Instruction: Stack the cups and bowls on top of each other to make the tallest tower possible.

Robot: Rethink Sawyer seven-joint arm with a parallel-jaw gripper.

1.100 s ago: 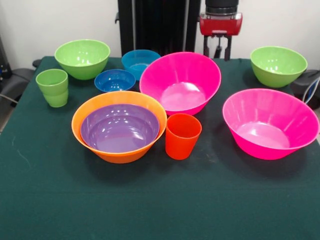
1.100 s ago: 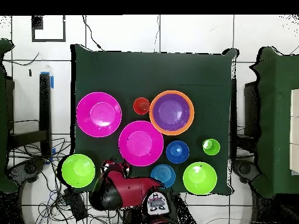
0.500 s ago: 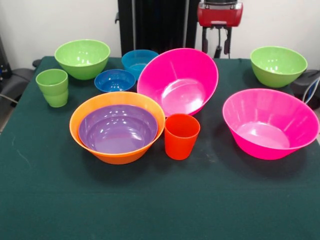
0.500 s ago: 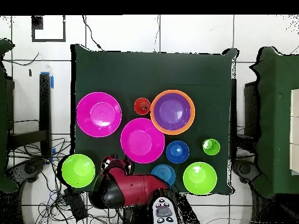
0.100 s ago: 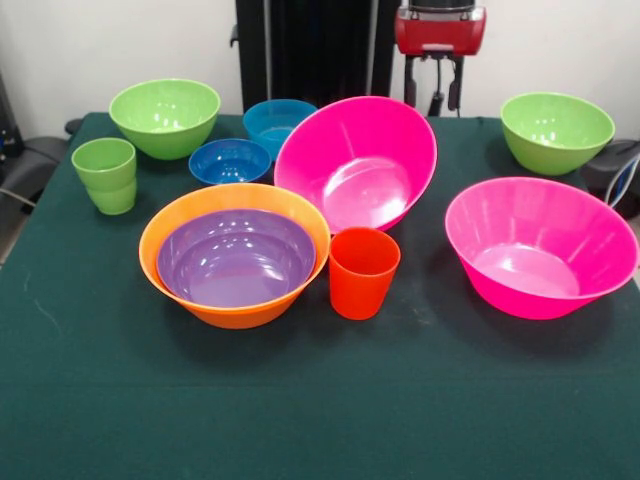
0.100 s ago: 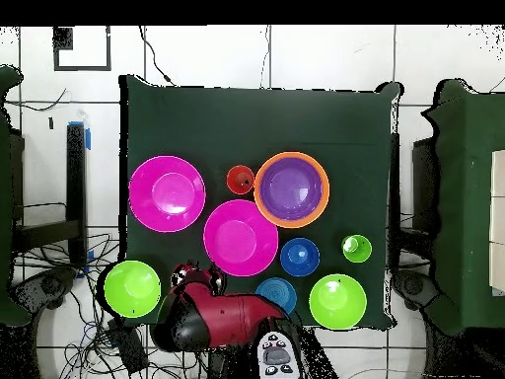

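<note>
Front view: purple bowl (image 5: 238, 257) inside orange bowl (image 5: 190, 215).

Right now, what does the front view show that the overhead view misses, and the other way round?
Only the front view shows the middle pink bowl tilted, its rim leaning on the orange bowl, and the claw hanging open behind it. Only the overhead view shows the red arm from above and the tiled floor around the table. Both show the purple bowl nested in the orange one and the orange-red cup beside them.
</note>
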